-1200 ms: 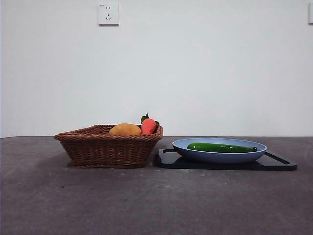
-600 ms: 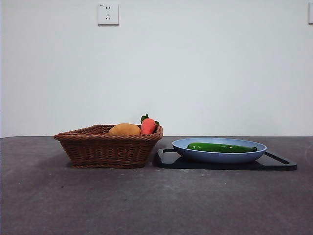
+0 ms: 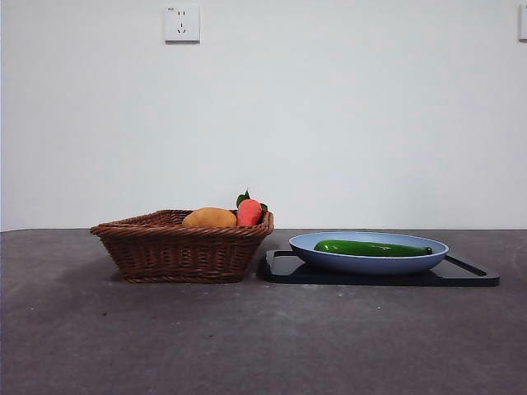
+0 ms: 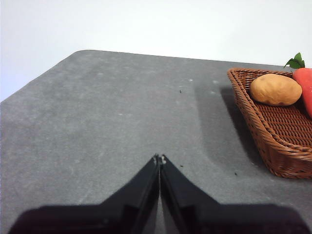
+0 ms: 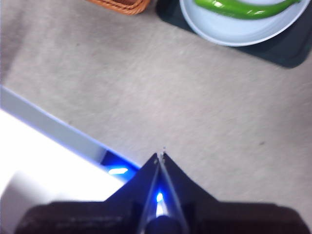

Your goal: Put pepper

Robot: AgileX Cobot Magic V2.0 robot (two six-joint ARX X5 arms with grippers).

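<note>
a: left end effector, what is it doing?
b: it is clenched, the two black jaws pressed tip to tip with nothing between them. it hangs over bare grey surface, well apart from everything. a wicker basket sits off to one side of it

a: and the right end effector?
b: clenched as well, jaws meeting at a point and gripping nothing. it hangs above open surface, near the surface's edge, where a pale strip and a blue glow show. it is well apart from the plate

a: where is the pepper?
b: lying flat in the blue plate, lengthwise across it, glossy dark green. its tapered end points away from the basket. in the right wrist view the pepper shows as a curved green length in the plate, cut off by the picture's edge

a: what is under the plate?
b: a black tray resting on the surface, just beside the basket; i cannot tell whether tray and basket touch

a: what is in the basket?
b: a yellow-orange rounded fruit and a red-orange fruit with green leaves, side by side against the far rim

a: anything behind?
b: a white wall with a socket high up. neither arm shows in the front view
</note>
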